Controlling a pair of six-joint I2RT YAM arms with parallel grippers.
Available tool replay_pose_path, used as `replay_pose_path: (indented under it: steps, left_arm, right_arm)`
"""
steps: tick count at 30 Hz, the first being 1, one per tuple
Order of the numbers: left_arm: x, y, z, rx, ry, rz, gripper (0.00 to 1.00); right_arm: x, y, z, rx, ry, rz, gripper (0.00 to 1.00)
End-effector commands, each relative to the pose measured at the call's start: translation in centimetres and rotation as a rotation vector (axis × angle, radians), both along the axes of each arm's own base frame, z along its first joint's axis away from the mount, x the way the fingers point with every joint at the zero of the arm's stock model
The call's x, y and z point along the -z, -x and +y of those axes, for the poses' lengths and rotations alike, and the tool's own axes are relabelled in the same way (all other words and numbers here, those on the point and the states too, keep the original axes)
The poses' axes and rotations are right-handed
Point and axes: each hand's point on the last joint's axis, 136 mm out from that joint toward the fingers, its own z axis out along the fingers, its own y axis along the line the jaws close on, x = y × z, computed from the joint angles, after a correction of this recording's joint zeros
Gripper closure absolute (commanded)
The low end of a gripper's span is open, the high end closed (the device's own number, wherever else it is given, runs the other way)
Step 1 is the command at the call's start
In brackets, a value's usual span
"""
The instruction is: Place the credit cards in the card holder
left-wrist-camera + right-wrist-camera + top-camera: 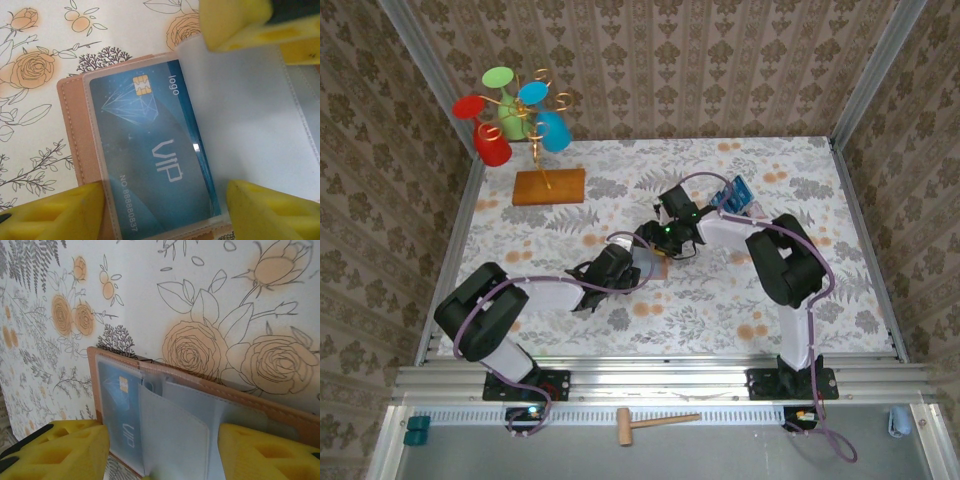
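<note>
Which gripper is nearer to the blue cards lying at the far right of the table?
Right. The right gripper is over the card holder, to the near-left of those credit cards. The left gripper is at the holder's left side, farther from them.

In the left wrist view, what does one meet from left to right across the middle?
Cloth → card holder (brown edge) → blue card → clear sleeve, empty.
</note>
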Motion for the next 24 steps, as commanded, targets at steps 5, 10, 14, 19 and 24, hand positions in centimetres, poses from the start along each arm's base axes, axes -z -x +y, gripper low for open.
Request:
replay_pose_path:
  steps: [5,10,14,19,24]
  left_arm:
    - [-1.6,-0.1,-0.1,0.009,0.003,-0.032,0.32]
    - [-4.6,-0.5,0.3,-0.004,0.042,-0.105,0.28]
    - [-7.0,-0.8,1.4,-0.035,0.086,-0.154,0.26]
    - [-9.4,-0.8,3.4,-0.088,0.142,-0.200,0.25]
    - [-10.5,-0.9,5.7,-0.141,0.182,-0.212,0.25]
  right_arm:
    - [-0.3,0.3,1.0,-0.013,-0.033,0.026,0.42]
    - [-1.2,0.1,1.6,-0.017,-0.055,0.023,0.42]
    - [-2.1,0.0,2.4,-0.032,-0.064,0.020,0.42]
    - [-3.4,0.1,3.3,-0.047,-0.064,0.008,0.42]
    - [-4.0,0.1,4.4,-0.065,-0.046,-0.001,0.42]
